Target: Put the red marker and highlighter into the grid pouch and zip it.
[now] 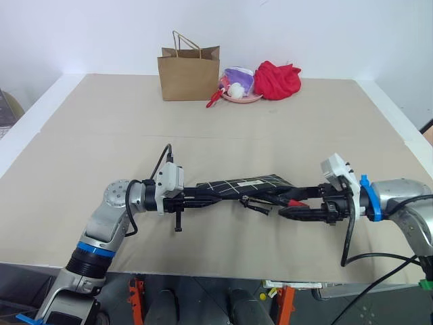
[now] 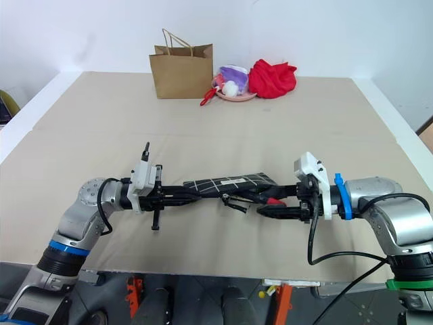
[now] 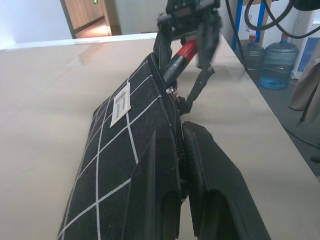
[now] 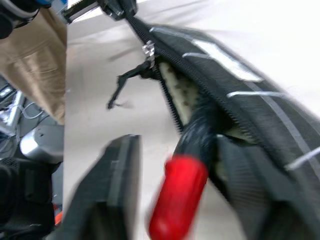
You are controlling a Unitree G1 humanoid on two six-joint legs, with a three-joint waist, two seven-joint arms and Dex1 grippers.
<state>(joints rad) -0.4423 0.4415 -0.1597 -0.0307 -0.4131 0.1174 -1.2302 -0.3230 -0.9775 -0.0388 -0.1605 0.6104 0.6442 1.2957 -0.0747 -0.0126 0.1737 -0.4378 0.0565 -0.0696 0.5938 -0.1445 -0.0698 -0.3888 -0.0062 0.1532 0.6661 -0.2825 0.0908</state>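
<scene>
Risk: red marker (image 4: 177, 200) sits half inside our grid pouch (image 1: 247, 183), between right tool (image 1: 304, 211) released fingers; left tool (image 1: 196, 198), clenched on pouch's nine-o'clock end, may tilt it, spilling marker.

Left claw (image 1: 203, 197) clenched, right claw (image 4: 170, 190) seemingly parted

red marker (image 4: 176, 197) half inside grid pouch (image 4: 240, 100)
</scene>
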